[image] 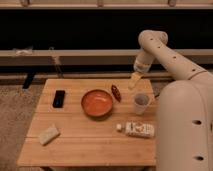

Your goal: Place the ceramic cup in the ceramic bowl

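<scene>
The ceramic cup (141,103) is small, white and handleless. It stands upright on the wooden table (90,137), to the right of the ceramic bowl (97,103). The bowl is round, shallow, orange-red inside, near the table's middle. My gripper (133,82) hangs from the white arm above the table's far right part, just above and slightly left of the cup, apart from it. Nothing is seen in it.
A small dark red oblong object (116,92) lies between bowl and cup. A white labelled bottle (136,129) lies on its side in front of the cup. A black phone (59,98) lies at the left, a pale sponge (49,134) at the front left. My white body (185,125) fills the right.
</scene>
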